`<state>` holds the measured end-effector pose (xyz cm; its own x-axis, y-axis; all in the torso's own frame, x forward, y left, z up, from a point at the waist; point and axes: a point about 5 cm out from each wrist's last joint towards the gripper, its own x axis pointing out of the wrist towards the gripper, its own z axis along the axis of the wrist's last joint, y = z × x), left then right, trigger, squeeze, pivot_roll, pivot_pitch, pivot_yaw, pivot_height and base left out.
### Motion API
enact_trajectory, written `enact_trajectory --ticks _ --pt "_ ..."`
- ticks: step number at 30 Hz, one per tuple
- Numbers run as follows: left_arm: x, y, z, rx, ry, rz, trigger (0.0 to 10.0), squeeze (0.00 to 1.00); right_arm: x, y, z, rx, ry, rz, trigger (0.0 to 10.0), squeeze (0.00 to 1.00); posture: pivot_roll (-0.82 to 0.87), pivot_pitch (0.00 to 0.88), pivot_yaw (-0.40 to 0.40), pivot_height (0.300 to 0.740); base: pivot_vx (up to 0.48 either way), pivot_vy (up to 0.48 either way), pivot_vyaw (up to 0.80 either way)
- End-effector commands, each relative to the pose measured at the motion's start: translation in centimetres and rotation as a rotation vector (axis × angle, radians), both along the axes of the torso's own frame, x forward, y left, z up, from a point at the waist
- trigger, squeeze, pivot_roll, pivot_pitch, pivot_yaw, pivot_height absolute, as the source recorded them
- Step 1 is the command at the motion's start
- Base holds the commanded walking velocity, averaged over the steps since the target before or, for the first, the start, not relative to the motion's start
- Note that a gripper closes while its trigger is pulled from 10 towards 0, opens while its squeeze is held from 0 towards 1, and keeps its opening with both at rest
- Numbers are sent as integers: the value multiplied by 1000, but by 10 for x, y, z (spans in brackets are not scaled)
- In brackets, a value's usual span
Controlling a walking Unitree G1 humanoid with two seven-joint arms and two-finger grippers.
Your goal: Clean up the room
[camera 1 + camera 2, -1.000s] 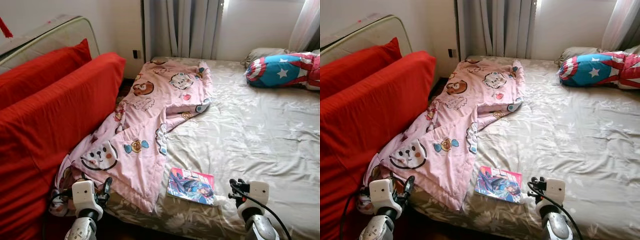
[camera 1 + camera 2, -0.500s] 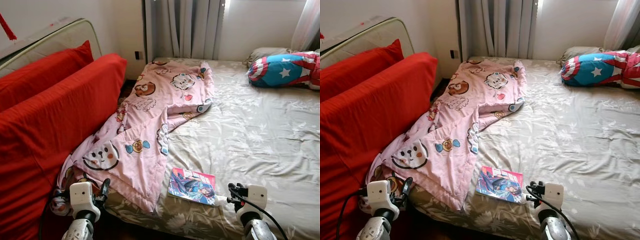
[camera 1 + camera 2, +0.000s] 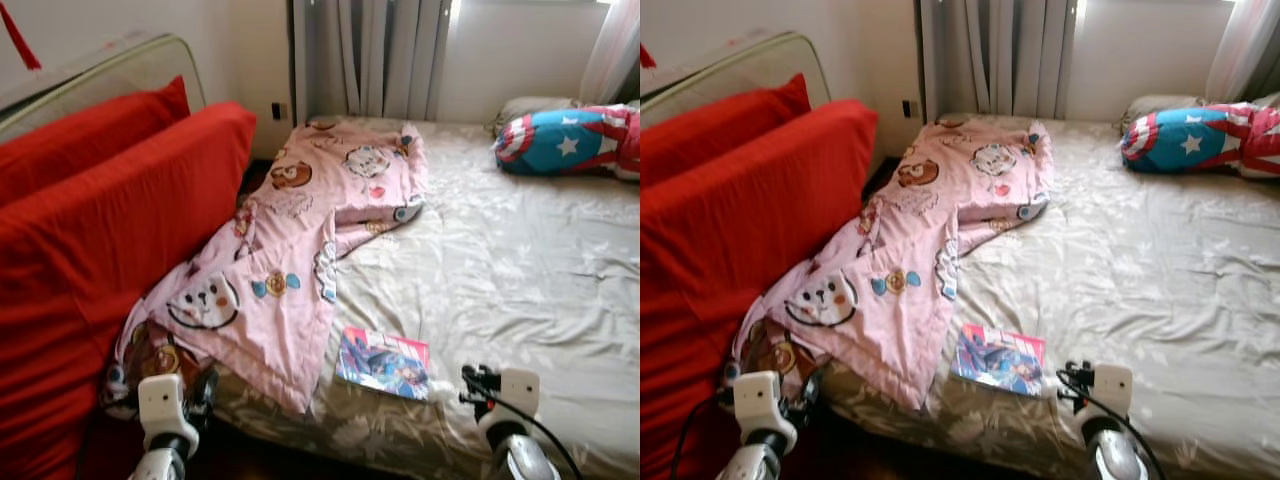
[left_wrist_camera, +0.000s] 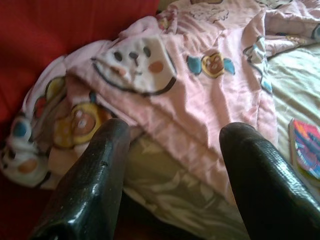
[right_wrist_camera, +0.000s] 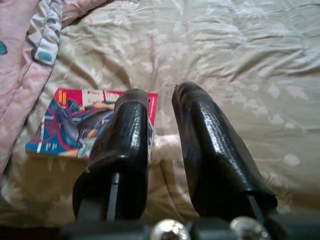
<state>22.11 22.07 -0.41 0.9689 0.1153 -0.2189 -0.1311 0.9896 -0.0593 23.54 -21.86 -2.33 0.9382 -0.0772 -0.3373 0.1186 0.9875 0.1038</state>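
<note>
I am holding my right pincer [image 5: 159, 125] almost shut, just beside the book [image 3: 384, 361] on the bed [image 3: 520, 250]. My left pincer [image 4: 175, 165] is wide open, farther off.

The camera has shifted slightly; the left gripper [image 3: 205, 385] has sunk lower beside the pink blanket [image 3: 300, 250].

I'm seeing grey curtains [image 3: 385, 55] hanging well beyond the tool, against the far wall. A wall socket [image 3: 277, 110] is sitting just beside them, and a padded headboard [image 3: 95, 75] is leaning off to the left.
</note>
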Motion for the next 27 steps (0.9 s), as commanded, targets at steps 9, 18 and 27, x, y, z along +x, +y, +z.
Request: enact_trajectory --ticks 9,18,27 --pt "-4 6 -6 -14 26 32 10000 0 -1 6 -3 13 12 4 10000 0 -46 19 21 655 0 0 0" --pt "-7 8 -9 -20 37 32 10000 0 -2 9 -5 20 25 4 10000 0 -40 26 25 655 0 0 0" --pt "-9 10 -10 -20 36 34 10000 0 -2 12 -6 28 32 10 10000 0 -39 31 30 655 0 0 0"
